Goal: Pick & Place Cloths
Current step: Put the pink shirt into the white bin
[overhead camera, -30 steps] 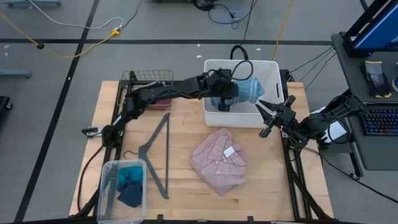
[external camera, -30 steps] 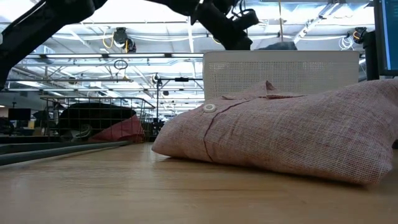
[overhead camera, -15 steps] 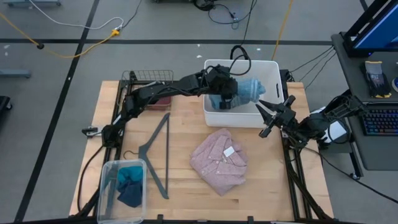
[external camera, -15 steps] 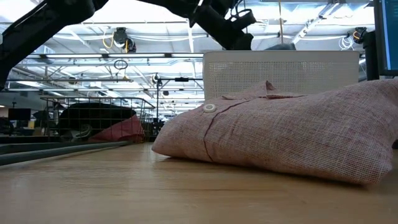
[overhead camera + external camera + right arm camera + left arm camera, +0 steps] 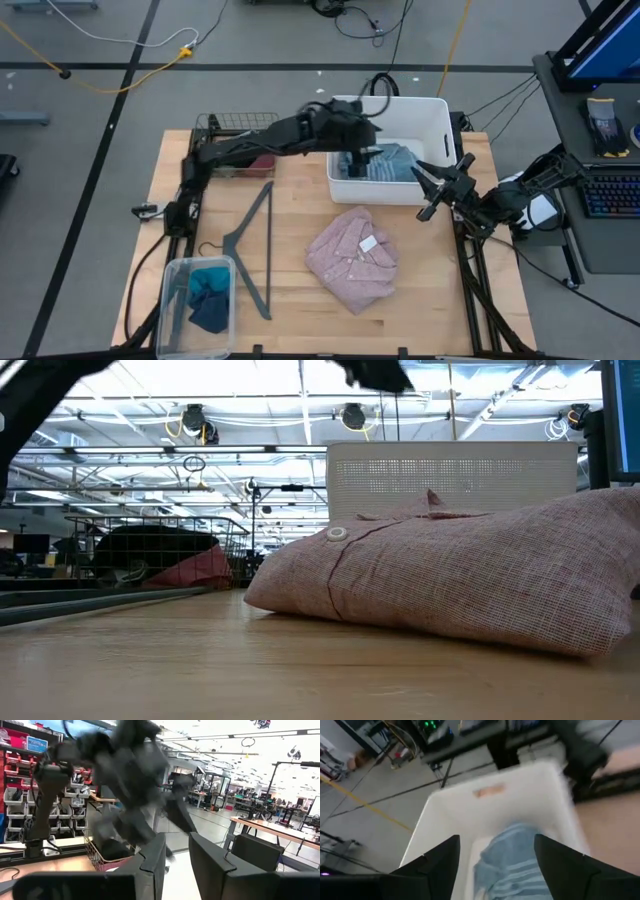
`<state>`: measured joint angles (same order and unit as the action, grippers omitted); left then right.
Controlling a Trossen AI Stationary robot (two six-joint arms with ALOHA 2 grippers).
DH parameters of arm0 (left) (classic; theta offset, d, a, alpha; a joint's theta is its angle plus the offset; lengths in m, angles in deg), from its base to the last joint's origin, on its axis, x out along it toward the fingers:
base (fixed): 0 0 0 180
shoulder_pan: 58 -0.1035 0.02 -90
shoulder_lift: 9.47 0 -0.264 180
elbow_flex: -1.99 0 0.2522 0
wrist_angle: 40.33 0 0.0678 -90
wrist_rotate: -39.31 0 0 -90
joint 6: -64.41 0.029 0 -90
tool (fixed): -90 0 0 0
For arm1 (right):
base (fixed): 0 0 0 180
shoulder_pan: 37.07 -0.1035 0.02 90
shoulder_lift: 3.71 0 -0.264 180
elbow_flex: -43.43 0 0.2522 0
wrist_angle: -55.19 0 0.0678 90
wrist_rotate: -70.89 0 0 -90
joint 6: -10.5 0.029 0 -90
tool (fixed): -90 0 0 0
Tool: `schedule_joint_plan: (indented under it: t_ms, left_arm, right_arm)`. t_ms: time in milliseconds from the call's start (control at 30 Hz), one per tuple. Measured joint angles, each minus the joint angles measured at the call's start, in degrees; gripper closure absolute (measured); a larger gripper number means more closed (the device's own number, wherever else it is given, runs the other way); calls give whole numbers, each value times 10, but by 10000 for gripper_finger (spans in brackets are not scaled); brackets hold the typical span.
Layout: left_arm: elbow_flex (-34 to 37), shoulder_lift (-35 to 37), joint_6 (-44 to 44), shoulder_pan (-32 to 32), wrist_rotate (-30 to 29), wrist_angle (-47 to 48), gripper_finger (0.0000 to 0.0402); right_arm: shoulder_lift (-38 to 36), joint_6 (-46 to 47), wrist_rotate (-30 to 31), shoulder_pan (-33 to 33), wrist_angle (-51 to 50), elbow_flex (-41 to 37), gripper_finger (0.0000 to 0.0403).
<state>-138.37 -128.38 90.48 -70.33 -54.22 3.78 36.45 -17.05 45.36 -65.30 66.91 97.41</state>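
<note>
Above the white plastic tub (image 5: 388, 148), my left gripper (image 5: 496, 865) is released over the blue striped fabric top (image 5: 512, 862).

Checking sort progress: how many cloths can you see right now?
At least 5 seen. Blue striped top in the white tub; pink shirt mid-table; teal cloth in the clear bin; maroon piece and black piece in the wire basket. More may be hidden underneath.
</note>
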Motion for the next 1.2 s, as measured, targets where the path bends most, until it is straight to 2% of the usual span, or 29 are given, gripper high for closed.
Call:
schedule_joint_plan:
  t_ms: [133,267,333,433,567,733,1067,1200]
  left_arm:
    - [0,58,-100,31,2,55,142]
    - [0,107,-210,57,49,148,156]
    - [0,123,-246,70,81,199,165]
    - [0,140,-287,91,115,243,183]
    - [0,154,-312,124,111,255,213]
    - [0,156,-335,159,103,252,254]
    - [0,156,-364,219,15,256,308]
    - [0,156,-368,246,-29,256,317]
  right_arm:
    - [0,13,-1,0,0,0,326]
    - [0,66,-16,0,-4,0,326]
    - [0,88,-51,0,-7,0,326]
    - [3,103,-136,0,-15,0,326]
    - [17,99,-233,-6,-25,0,326]
    - [58,145,-310,-36,-19,0,326]
    - [177,164,-313,-118,83,18,326]
    - [211,163,-277,-137,87,56,326]
